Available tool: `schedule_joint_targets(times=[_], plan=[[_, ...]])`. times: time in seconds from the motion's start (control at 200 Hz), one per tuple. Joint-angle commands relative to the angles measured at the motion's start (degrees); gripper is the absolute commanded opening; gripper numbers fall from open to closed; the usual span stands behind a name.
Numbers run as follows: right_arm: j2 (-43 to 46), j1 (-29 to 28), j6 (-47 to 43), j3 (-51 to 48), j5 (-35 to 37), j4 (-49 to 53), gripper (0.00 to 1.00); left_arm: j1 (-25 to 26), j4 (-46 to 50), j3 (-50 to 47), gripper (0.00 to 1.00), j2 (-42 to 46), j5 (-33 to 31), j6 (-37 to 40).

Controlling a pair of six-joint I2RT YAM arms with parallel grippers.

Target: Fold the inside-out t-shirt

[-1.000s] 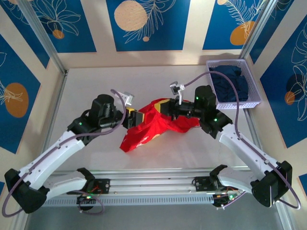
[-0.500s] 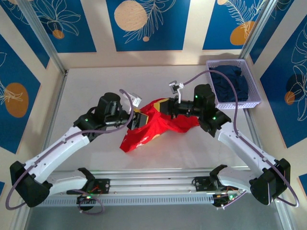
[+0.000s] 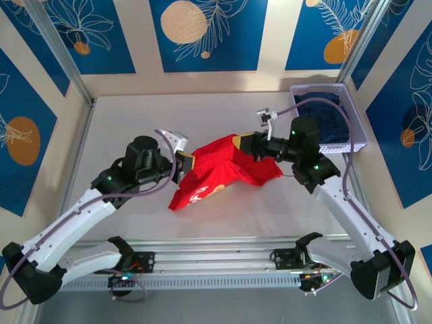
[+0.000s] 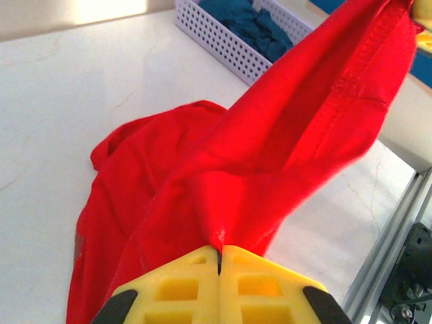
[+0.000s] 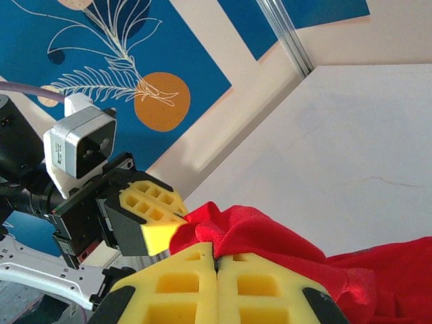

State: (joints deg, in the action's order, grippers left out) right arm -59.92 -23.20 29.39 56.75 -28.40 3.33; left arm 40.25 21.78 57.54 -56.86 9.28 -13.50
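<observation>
You have the pale table (image 3: 135, 121) under everything. The red t-shirt (image 3: 223, 172) sits bunched near its middle, between the 2 arms; its upper edge is pulled into a raised ridge running from one gripper to the other, and the rest trails down onto the table toward the near left, where a little white print shows. At the far right corner stands the white perforated basket (image 3: 358, 121), well apart from the t-shirt, with a dark blue garment (image 3: 337, 125) heaped inside. Your left gripper (image 4: 219, 253) has its 2 yellow fingers pressed flat together, pinching a fold of the red cloth at the ridge's left end; your right gripper (image 5: 216, 260) is likewise clamped tight on a fold at the right end.
</observation>
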Motion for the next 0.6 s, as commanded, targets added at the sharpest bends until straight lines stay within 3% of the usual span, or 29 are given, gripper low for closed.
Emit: schedule_joint_targets(times=[0.0, 0.205, 0.33, 0.475, 0.595], plan=[[0.69, 0.74, -0.45, 2.05, -0.85, 1.49, 0.0, -0.35, -1.51, -2.49, 0.0, 2.82, -1.14, 0.34], [0.57, 1.38, -0.39, 1.31, -1.81, 1.82, 0.0, -0.35, -8.22, -8.65, 0.02, 8.5, -0.83, 0.01], [-1.12, 1.32, -1.18, 0.86, -3.57, 2.18, 0.0, -0.26, -13.52, -12.79, 0.11, 8.87, 8.42, 0.24], [-2.02, 1.4, -5.16, 1.38, -3.67, 6.19, 0.0, 0.46, -13.46, -14.37, 0.25, 5.49, 19.4, 0.59], [-2.47, 1.4, -8.71, 1.63, -5.35, 9.34, 0.0, 1.17, -12.38, -14.39, 0.34, 4.46, 19.16, 1.15]])
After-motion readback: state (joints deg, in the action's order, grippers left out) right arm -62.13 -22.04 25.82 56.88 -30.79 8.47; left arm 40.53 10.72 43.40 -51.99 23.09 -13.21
